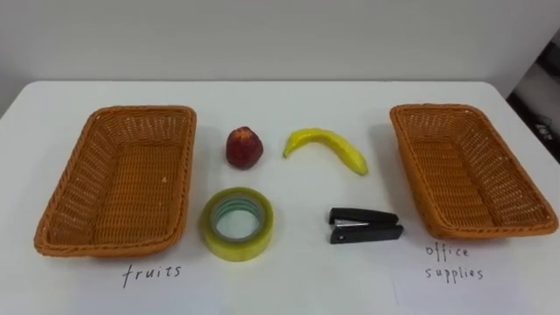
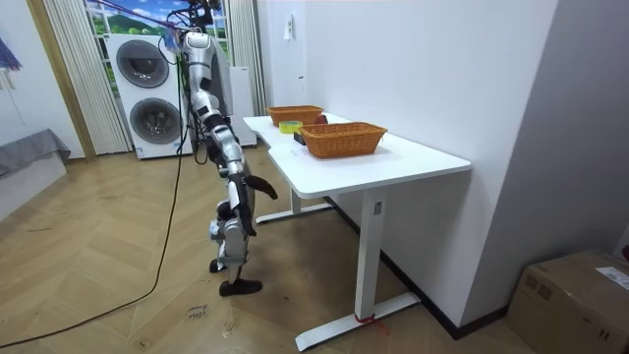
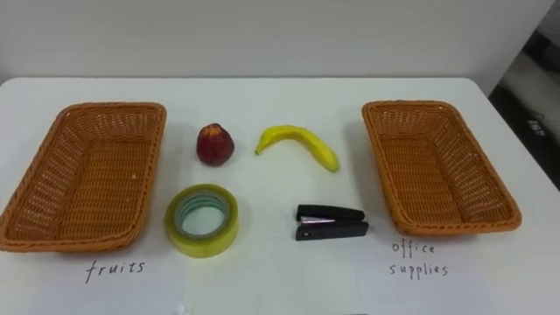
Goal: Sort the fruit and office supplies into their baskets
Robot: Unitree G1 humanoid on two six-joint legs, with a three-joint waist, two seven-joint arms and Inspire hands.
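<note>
Since sorting has not begun, I list apple (image 1: 244, 147), banana (image 1: 325, 146), tape roll (image 1: 237, 223) and stapler (image 1: 365, 225) laid out between the empty fruits basket (image 1: 122, 184) at nine and supplies basket (image 1: 464, 171) at three o'clock; right hand (image 2: 266, 191): open.

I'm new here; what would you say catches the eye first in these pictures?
Two empty wicker baskets stand out, the left basket and the right basket at opposite ends of the white table. Between them lie a red apple and a banana farther back, a tape roll and a black stapler nearer the robot.
</note>
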